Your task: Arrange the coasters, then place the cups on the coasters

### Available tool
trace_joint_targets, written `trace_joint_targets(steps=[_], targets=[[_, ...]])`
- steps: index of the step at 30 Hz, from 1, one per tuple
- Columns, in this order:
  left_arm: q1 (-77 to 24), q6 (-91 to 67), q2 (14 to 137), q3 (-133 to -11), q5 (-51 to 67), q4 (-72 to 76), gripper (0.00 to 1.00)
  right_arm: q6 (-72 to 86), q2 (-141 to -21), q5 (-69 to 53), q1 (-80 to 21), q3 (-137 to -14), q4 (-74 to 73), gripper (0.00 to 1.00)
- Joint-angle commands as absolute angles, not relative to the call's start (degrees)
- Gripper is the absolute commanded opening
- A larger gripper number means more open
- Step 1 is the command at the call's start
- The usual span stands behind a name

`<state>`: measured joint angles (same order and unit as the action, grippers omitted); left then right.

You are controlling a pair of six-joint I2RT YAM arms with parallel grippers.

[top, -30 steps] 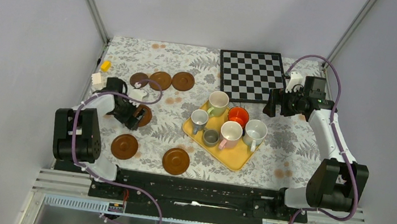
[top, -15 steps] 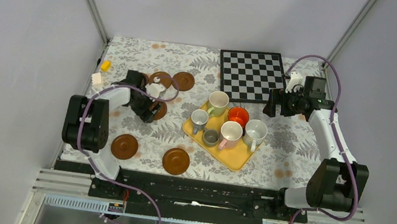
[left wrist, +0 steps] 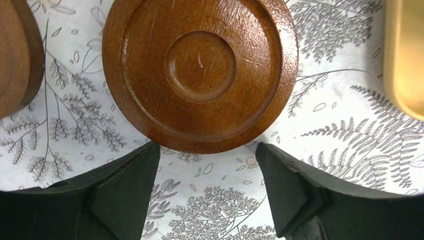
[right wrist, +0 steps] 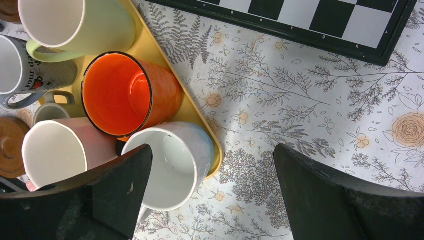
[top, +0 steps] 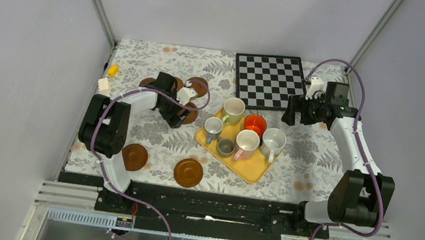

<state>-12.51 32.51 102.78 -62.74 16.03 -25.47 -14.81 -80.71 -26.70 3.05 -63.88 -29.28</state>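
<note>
Currently yellow tray [top: 251, 170] holds all 6 cups [top: 247, 141]; L gripper [left wrist: 207, 150] open by coaster [left wrist: 200, 70], R gripper [right wrist: 212, 150] open, both empty.

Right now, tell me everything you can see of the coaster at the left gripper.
The coaster is a round dark-brown disc, wood by its grain, with a raised rim ring, a smaller circle at its middle and fine scratches. It lies flat on the floral tablecloth, ahead of the open left gripper; contact cannot be told. A second coaster and the yellow tray lie apart beside it.
</note>
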Motion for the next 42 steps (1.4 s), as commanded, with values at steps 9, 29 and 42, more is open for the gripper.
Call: trace_joint_targets(steps=[9, 29, 42], targets=[[-15.4, 30.9, 102.7, -64.4, 14.9, -27.5, 0.8, -15.6, -79.3, -27.6, 3.3, -64.2, -29.7, 0.98], [4.0, 42.5, 70.3, -45.6, 10.7, -52.3, 0.96, -15.8, -79.0, -28.7, 3.3, -64.3, -30.0, 0.98], [10.8, 44.9, 69.4, -38.3, 3.0, -40.7, 0.84, -15.7, -78.7, -28.9, 3.3, -64.3, -30.0, 0.98]])
